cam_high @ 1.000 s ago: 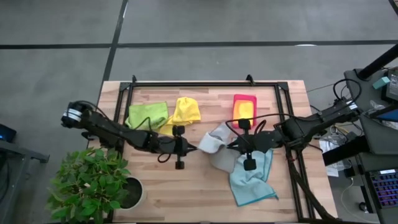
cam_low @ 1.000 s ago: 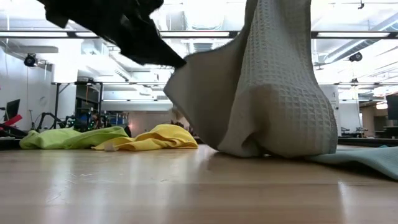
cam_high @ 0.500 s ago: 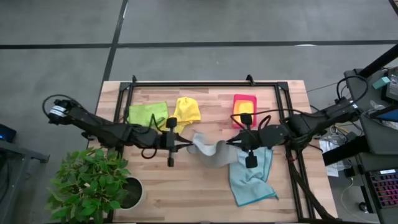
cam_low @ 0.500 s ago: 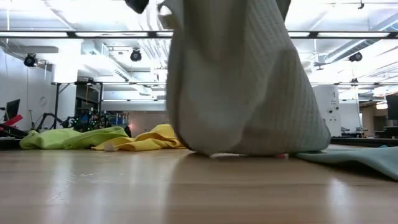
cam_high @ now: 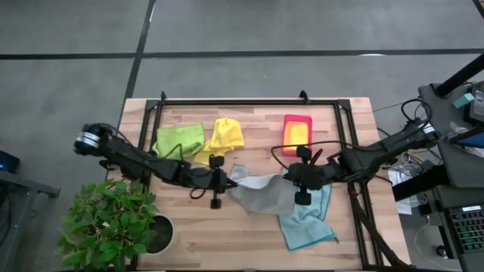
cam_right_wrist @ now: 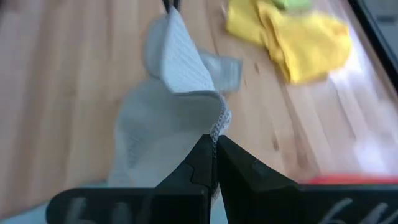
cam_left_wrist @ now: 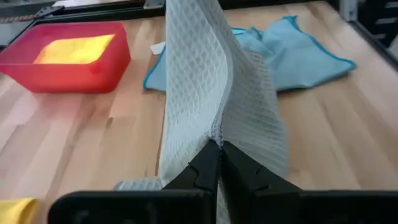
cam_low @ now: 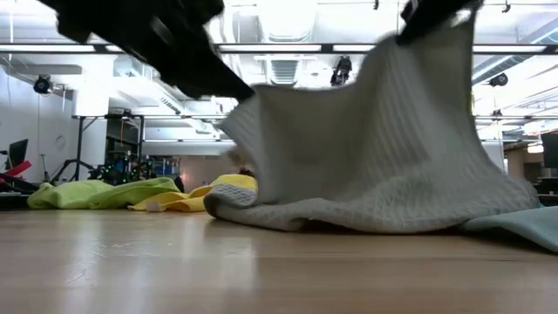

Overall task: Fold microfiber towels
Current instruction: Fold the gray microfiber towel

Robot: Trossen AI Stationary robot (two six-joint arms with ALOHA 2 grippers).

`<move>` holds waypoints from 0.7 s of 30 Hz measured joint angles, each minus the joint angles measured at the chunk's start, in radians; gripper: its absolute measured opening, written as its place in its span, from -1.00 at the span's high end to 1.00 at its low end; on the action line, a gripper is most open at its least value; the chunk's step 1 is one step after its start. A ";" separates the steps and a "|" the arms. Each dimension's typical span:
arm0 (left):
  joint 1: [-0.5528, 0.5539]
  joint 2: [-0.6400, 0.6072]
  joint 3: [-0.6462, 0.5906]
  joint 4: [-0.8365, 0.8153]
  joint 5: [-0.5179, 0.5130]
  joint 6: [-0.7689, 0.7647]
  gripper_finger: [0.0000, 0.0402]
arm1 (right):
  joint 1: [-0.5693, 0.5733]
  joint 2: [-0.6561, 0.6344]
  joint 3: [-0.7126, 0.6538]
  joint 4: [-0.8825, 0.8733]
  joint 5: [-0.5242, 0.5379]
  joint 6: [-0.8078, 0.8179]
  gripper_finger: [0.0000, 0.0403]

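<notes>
A grey waffle-weave towel (cam_high: 261,193) stretches between my two grippers in the middle of the table. Its lower part (cam_low: 349,218) lies on the wood. My left gripper (cam_high: 229,180) is shut on its left end and my right gripper (cam_high: 285,175) on its right end. A light blue towel (cam_high: 306,221) lies crumpled on the near right, partly under the grey one. A lime green towel (cam_high: 179,140) and a yellow towel (cam_high: 226,134) lie bunched at the far left. My left gripper pinches an edge of the grey towel (cam_left_wrist: 214,134) between its two fingers, slanting down from the table's left side. The cloth rises in a fold from the fingers and runs away toward the other arm. My right gripper pinches a corner of the grey towel (cam_right_wrist: 219,121) between its two fingers, slanting down from the right. That corner (cam_low: 453,26) is held higher than the left one, and the cloth drapes from it down to the table.
A red tray (cam_high: 298,121) holding a yellow cloth stands at the far right of centre. A black metal frame (cam_high: 249,102) runs along the table's edges. A potted plant (cam_high: 113,223) stands off the near left corner.
The grey towel hung as a narrow bunched drape and is now spread wide between the grippers, its lower edge laid along the table. My left gripper swung toward the left edge and came back. My right gripper has sunk a little and rolled.
</notes>
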 joint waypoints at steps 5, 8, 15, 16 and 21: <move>0.022 0.153 0.027 0.095 0.000 -0.007 1.00 | -0.001 0.000 -0.092 0.016 0.012 0.093 0.96; 0.030 0.209 0.040 0.102 -0.001 -0.036 1.00 | -0.001 0.000 -0.136 0.017 0.012 0.133 0.96; 0.033 0.234 0.043 0.098 0.015 -0.061 0.81 | -0.001 0.000 -0.185 0.049 0.012 0.160 0.96; 0.033 0.234 0.043 0.098 0.017 -0.063 0.75 | -0.001 0.000 -0.188 0.056 0.012 0.160 0.96; 0.033 0.240 0.043 0.100 0.018 -0.148 0.43 | -0.001 0.000 -0.191 0.068 0.013 0.160 0.96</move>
